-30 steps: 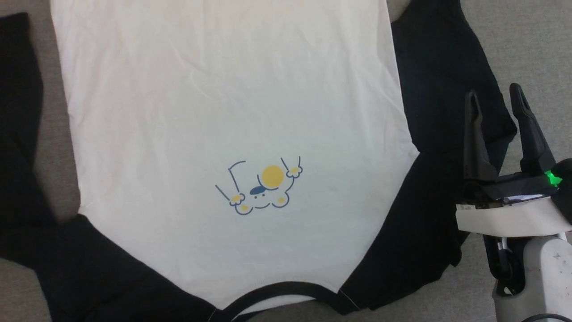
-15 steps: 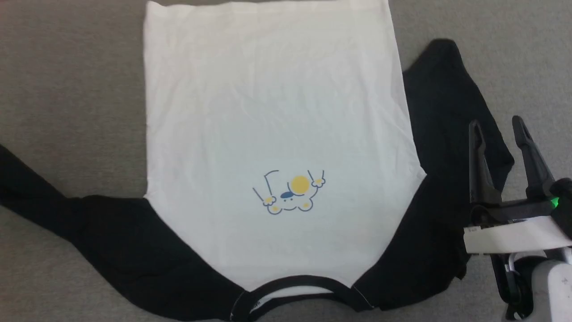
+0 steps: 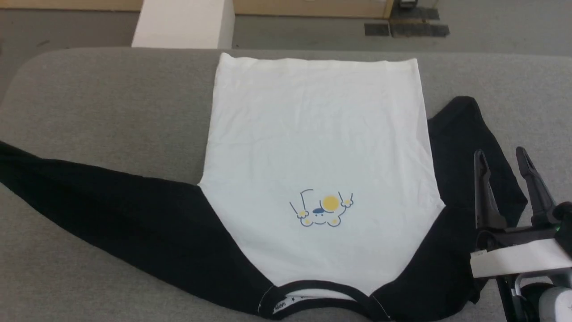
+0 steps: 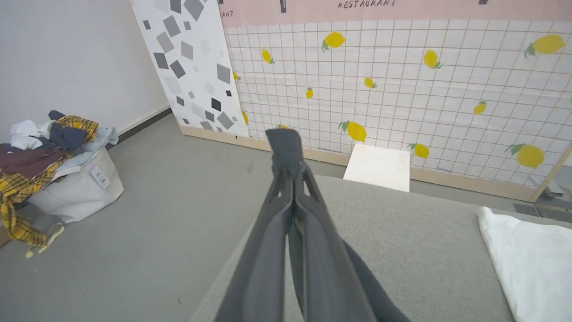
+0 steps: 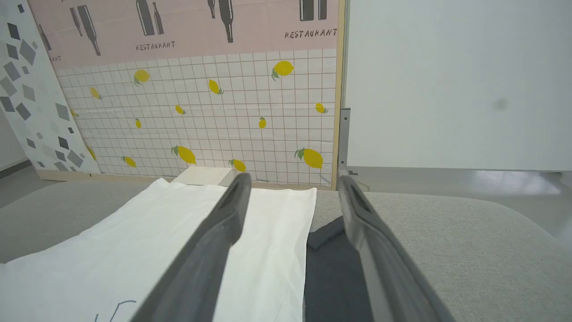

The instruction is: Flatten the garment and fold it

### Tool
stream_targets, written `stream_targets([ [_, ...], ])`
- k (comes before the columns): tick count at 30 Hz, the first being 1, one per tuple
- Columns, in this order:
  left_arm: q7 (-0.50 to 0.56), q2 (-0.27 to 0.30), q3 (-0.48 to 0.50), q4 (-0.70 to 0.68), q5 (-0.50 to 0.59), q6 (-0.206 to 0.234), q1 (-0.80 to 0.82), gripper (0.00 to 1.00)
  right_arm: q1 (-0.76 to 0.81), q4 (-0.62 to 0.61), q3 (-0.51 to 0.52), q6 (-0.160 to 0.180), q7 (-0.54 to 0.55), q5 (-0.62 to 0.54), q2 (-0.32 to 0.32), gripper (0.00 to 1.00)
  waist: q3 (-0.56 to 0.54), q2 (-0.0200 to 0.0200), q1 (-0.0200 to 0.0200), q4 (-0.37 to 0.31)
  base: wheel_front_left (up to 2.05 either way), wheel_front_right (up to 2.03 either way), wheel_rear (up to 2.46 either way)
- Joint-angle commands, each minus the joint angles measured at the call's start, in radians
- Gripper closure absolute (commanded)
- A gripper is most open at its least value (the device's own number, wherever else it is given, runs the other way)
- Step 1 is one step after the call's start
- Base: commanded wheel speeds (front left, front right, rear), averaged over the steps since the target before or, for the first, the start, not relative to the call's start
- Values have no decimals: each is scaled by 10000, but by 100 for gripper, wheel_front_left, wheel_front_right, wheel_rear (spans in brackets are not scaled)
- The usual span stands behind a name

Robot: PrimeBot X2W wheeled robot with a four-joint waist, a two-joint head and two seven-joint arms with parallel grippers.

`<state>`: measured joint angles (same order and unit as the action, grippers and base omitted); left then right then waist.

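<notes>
Left gripper [image 4: 291, 179] clamps the cuff of the garment [image 3: 317, 147], spread flat to its right; right gripper [image 3: 500, 153], jaws apart, hovers over the crumpled sleeve [image 3: 460, 143], which is soft, light, limp cloth, probably best pinched at hem or cuff.

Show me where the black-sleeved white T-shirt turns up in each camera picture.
Head view: T-shirt spread flat mid-picture on the grey surface.
Left wrist view: white edge lower right; black cuff pinched in the left gripper.
Right wrist view: lower left, behind the open right gripper.
Shared landmark: white box beyond the far edge.
</notes>
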<state>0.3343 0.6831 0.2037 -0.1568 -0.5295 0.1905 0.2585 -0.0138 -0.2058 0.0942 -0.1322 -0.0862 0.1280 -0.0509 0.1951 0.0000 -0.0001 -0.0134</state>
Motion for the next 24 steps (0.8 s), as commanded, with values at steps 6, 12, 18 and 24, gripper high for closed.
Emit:
stream_targets([
  [6,52,-1221,-1400,-1844,-169,112,-5,100,423,-164,179,15,121,128,7,0,-603,0,1,348,0,0,0],
  [12,264,-3019,-4284,-2081,282,82,866,100,438,-250,28,15,255,176,7,0,-575,0,1,311,0,0,0],
  [18,105,-4917,-6780,-382,522,-435,1644,100,353,-311,-83,15,338,174,7,0,-366,0,1,42,0,0,0],
  [24,-72,-5965,-8357,2080,696,-1098,2424,100,221,-260,-192,15,337,244,7,0,-16,0,1,-357,0,0,0],
])
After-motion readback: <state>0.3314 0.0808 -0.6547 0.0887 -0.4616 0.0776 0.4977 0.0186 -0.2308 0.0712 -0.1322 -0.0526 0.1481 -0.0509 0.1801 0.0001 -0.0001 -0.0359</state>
